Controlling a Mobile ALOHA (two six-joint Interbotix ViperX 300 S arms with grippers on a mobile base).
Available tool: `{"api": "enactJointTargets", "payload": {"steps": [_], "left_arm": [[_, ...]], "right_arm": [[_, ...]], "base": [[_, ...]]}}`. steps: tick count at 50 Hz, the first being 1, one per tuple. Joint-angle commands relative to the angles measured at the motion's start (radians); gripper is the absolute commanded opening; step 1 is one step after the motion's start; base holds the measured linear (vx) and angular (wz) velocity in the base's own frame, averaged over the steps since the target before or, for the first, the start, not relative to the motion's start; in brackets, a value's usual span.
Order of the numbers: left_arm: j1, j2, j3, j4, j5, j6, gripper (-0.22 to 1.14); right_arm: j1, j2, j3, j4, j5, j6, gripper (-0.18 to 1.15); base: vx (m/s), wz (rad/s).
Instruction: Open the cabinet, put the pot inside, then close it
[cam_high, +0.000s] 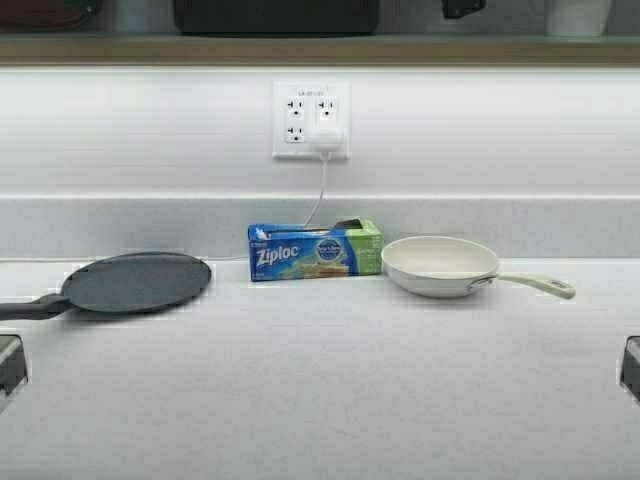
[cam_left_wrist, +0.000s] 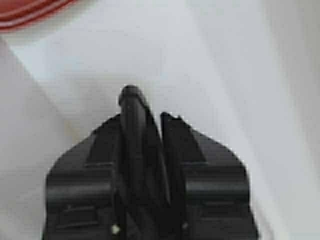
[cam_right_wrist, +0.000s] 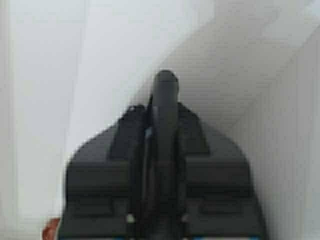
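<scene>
High view shows a black pot (cam_high: 275, 15) already on the cabinet shelf (cam_high: 320, 48) above. Both wrist views show the left gripper (cam_left_wrist: 150, 120) and right gripper (cam_right_wrist: 165, 107) opening around dark handles.

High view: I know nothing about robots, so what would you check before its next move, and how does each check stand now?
1. Pot stored: cannot tell; the black shape on the cabinet shelf is cropped by the top edge.
2. Cabinet doors shut: cannot tell; no doors in view.
3. Left gripper empty: not yet, opening around a dark handle.
4. Right gripper empty: not yet, opening around a dark handle.
5. Griddle pan, Ziploc box and white frying pan out of the way: ok, toward the back of the counter.
</scene>
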Motion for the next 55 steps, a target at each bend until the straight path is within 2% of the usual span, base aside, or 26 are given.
{"api": "enactJointTargets", "payload": {"steps": [1, 3, 5, 10, 28, 55], "left_arm": [[-0.051, -0.008, 0.012, 0.014, -0.133, -0.031, 0.52], [-0.051, -0.002, 0.017, 0.011, -0.155, -0.051, 0.65], [-0.048, 0.006, 0.015, 0.009, -0.161, -0.074, 0.8], [-0.043, 0.021, 0.017, 0.008, -0.164, -0.115, 0.99], [-0.037, 0.014, 0.06, -0.023, -0.219, -0.147, 0.99], [-0.038, -0.109, 0.178, -0.055, -0.275, -0.15, 0.99]], "right_arm": [[0.081, -0.009, -0.012, 0.026, -0.026, -0.008, 0.8], [0.081, -0.011, -0.011, 0.048, -0.028, -0.011, 0.92], [0.081, -0.011, -0.012, 0.064, -0.028, -0.017, 0.98], [0.081, -0.015, -0.011, 0.078, -0.026, -0.029, 0.98], [0.061, -0.063, 0.049, 0.092, -0.026, -0.049, 0.98], [0.026, -0.179, 0.167, 0.106, -0.044, -0.049, 0.98]], "base": [[0.0, 0.0], [0.0, 0.0], [0.0, 0.0], [0.0, 0.0], [0.0, 0.0], [0.0, 0.0]]}}
